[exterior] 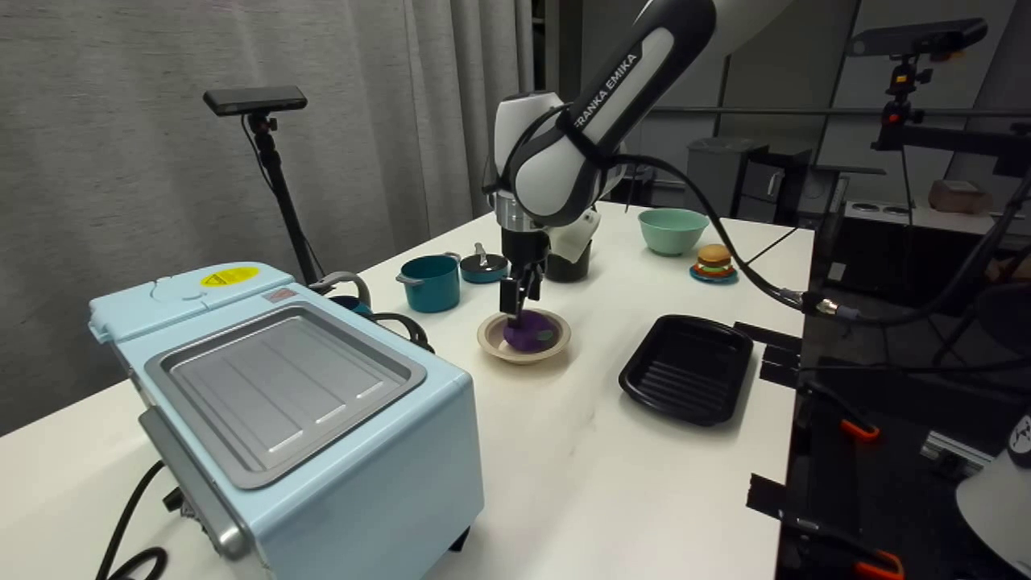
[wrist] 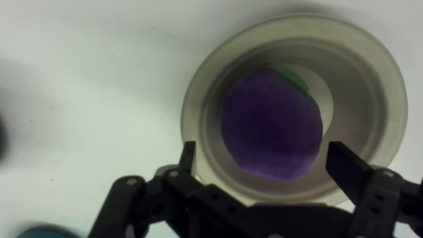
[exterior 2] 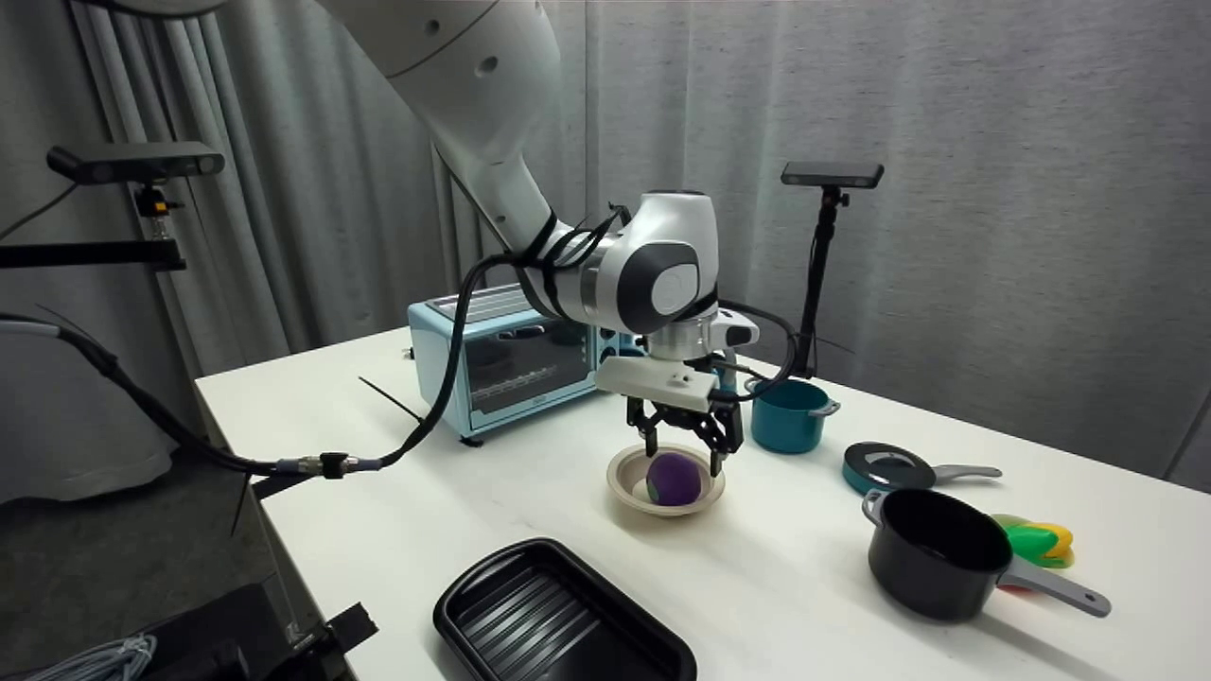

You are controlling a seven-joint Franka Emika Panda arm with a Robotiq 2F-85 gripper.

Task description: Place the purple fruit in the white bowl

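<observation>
I see the purple toy fruit [wrist: 272, 124] inside the cream-white bowl [wrist: 353, 89], right of centre in the wrist view, mostly up-frame of the gripper [wrist: 262, 145], whose jaws stand apart, so I'd lower and close on it.

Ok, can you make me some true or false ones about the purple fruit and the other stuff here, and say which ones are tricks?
1. The purple fruit is inside the white bowl. True.
2. The gripper is open. True.
3. The white bowl sits on top of the blue oven. False: the white bowl is on the table.
4. The toy burger is outside the light green bowl. True.
5. The purple fruit is purple all over. False: it has a green patch.
6. The white bowl is upside down. False: it is right side up.
</observation>
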